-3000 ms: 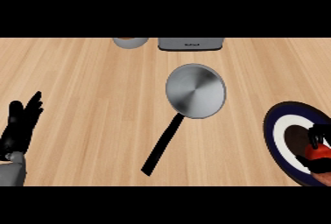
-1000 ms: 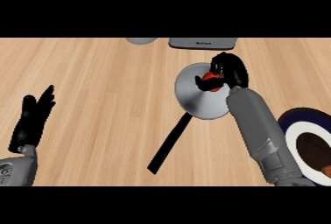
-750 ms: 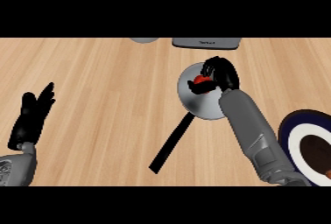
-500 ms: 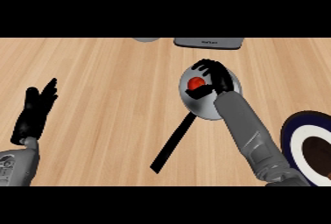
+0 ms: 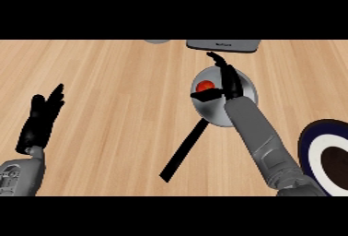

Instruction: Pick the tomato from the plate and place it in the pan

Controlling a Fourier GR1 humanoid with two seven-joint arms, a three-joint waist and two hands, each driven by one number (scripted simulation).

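tomato (image 5: 205, 86) lies in pan (image 5: 209, 113), just left of straight-fingered right hand (image 5: 229, 86).

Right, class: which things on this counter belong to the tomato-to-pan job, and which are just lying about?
Job: tomato, pan, plate, right hand.
Lying about: grey box and grey round object at the far edge; left hand, resting open at the left.

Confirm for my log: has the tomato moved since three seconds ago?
Yes. The tomato went left and up the view, from the plate at the right edge into the pan, beside the right hand.
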